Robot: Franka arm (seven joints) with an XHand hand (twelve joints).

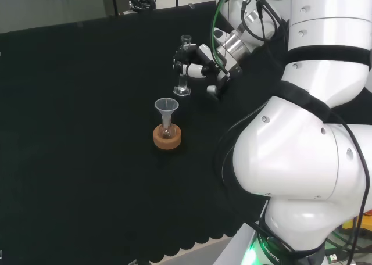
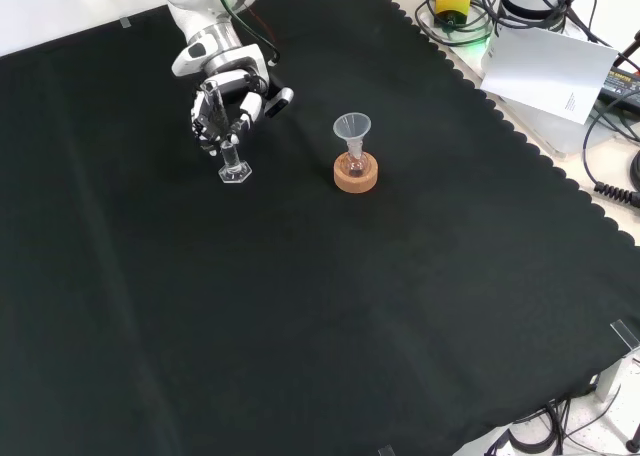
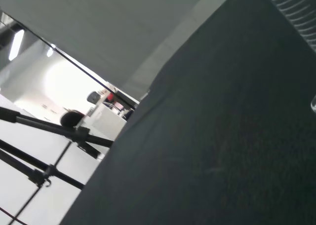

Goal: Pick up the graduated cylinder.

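Bench (image 2: 420, 306): black cloth, scalloped edge.
Room: tripod (image 3: 44, 151), white wall in wrist view.
Hand (image 2: 225, 106): fingers curled round upright cylinder (image 2: 234, 164).
Funnel (image 1: 166, 106): over cork stand (image 1: 167, 137).

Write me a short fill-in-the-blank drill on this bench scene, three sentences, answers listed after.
1. The hand has its fingers curled round the graduated ____.
2. The cylinder's base rests on the black ____.
3. A clear funnel sits in a small flask on a ____ ring.

Missing words: cylinder; cloth; cork
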